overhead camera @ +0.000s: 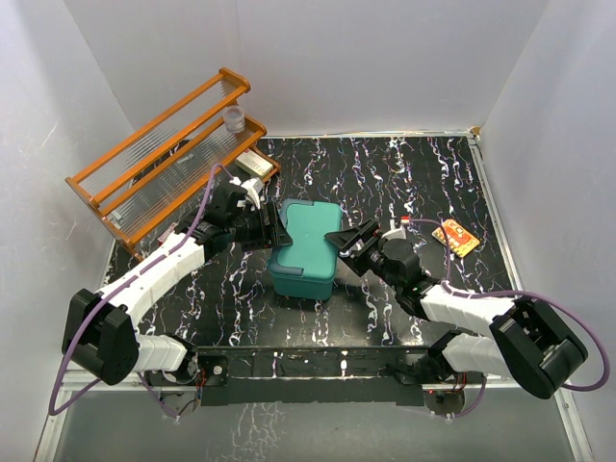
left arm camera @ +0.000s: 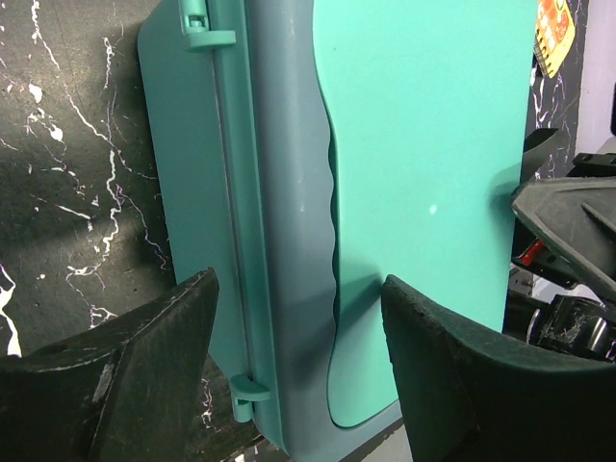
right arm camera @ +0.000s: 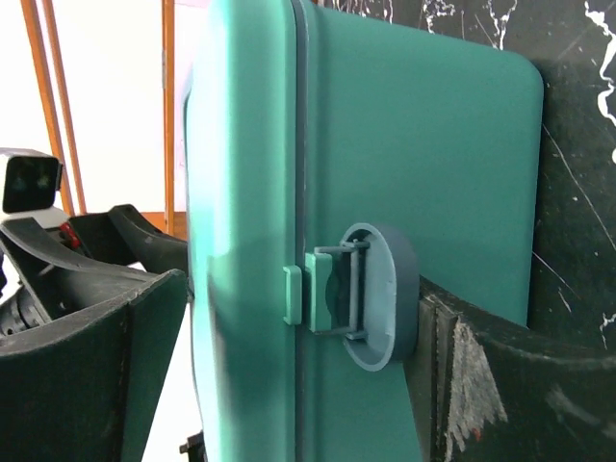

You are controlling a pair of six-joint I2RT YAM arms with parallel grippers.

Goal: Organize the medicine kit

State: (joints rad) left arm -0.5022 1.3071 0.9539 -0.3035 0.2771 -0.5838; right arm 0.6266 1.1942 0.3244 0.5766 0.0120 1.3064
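Your counter (overhead camera: 404, 183) is black with white veining. On it the teal medicine kit (overhead camera: 306, 245) sits at the middle, the orange wooden rack (overhead camera: 164, 154) at ten o'clock with a small pale box (overhead camera: 254, 162) just beside it, and an orange packet (overhead camera: 457, 237) at three o'clock.

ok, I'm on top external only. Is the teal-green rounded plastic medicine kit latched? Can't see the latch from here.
Observer: Right wrist view shows the grey-blue oval plastic latch flipped open, standing out from the teal-green medicine kit, and the lid seam looks closed.
Operator: Right gripper on it?
Observer: The right gripper straddles the kit with its jaws wide. One black finger sits at the latch's edge.
Operator: And the left?
Observer: Left wrist view shows the left gripper open over the kit's hinge edge, where two small teal hinge clips are visible.
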